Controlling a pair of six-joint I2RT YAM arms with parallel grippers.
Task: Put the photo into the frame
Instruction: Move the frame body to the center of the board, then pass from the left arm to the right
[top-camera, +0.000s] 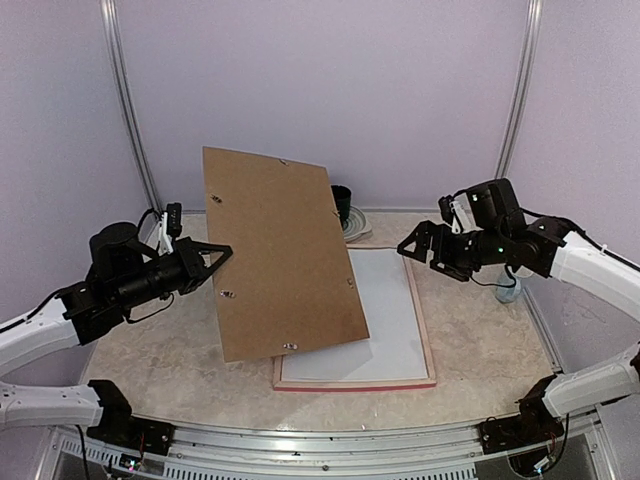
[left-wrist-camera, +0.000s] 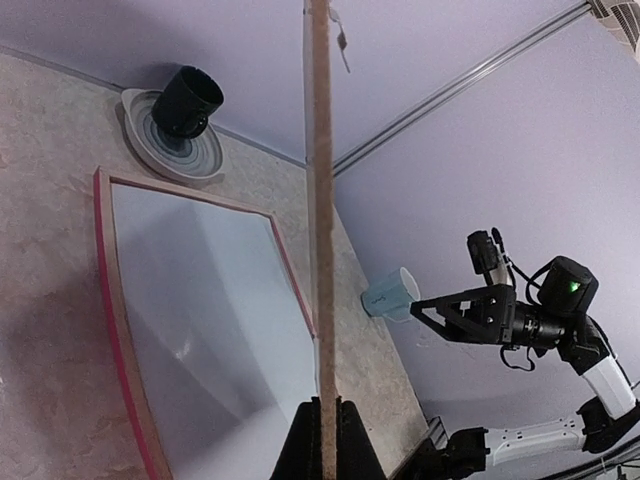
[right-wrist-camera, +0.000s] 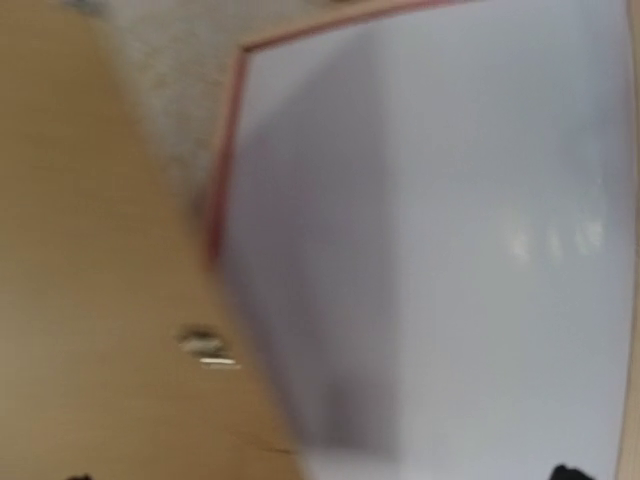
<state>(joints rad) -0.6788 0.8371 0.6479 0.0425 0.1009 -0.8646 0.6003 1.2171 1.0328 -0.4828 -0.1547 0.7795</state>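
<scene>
The frame (top-camera: 427, 340) lies flat on the table, its pink rim around a plain white sheet (top-camera: 390, 310). It also shows in the left wrist view (left-wrist-camera: 105, 260) and, blurred, in the right wrist view (right-wrist-camera: 228, 150). My left gripper (top-camera: 222, 255) is shut on the left edge of the brown backing board (top-camera: 280, 250) and holds it tilted up above the frame's left half. In the left wrist view my fingers (left-wrist-camera: 325, 405) pinch the board edge-on (left-wrist-camera: 320, 200). My right gripper (top-camera: 412, 245) hovers open and empty over the frame's far right corner. The photo is not in view.
A black cup (top-camera: 343, 205) stands on a plate (left-wrist-camera: 170, 150) at the back, just beyond the frame. A light blue cup (top-camera: 508, 290) stands on the table at the right, under my right arm. Purple booth walls close in the table.
</scene>
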